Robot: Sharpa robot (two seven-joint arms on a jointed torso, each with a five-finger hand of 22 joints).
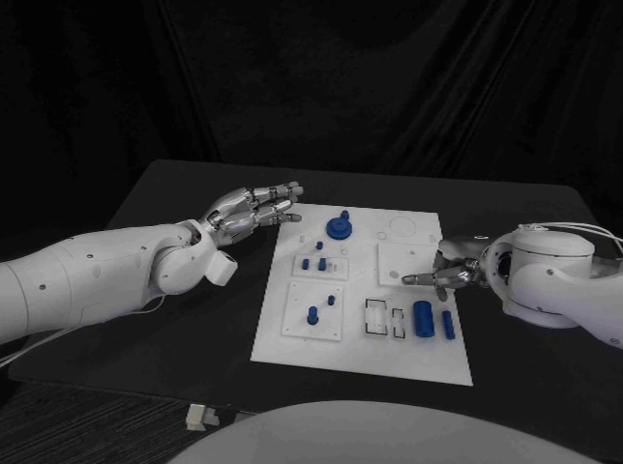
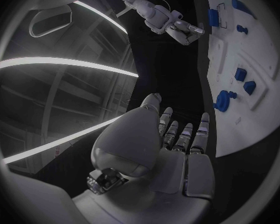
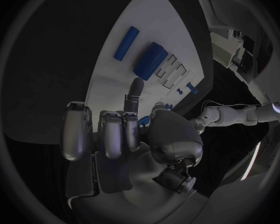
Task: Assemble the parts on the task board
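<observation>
The white task board (image 1: pixel 396 348) lies in the middle of the table. On it a round blue part (image 1: pixel 340 228) stands near the far edge, small blue pegs (image 1: pixel 311 263) stand on the left side, and a blue cylinder (image 1: pixel 424 317) lies beside a thin blue bar (image 1: pixel 449 324) at the right. My left hand (image 1: pixel 256 207) hovers by the board's far left corner, fingers stretched and apart, holding nothing. My right hand (image 1: pixel 449 273) is at the board's right edge with its fingers curled in and one finger reaching over the board (image 3: pixel 109 92); nothing shows in it.
The black table (image 1: pixel 186 193) extends around the board, with bare strips on both sides. Empty cut-out slots (image 1: pixel 384 319) sit next to the cylinder. The front table edge runs just below the board.
</observation>
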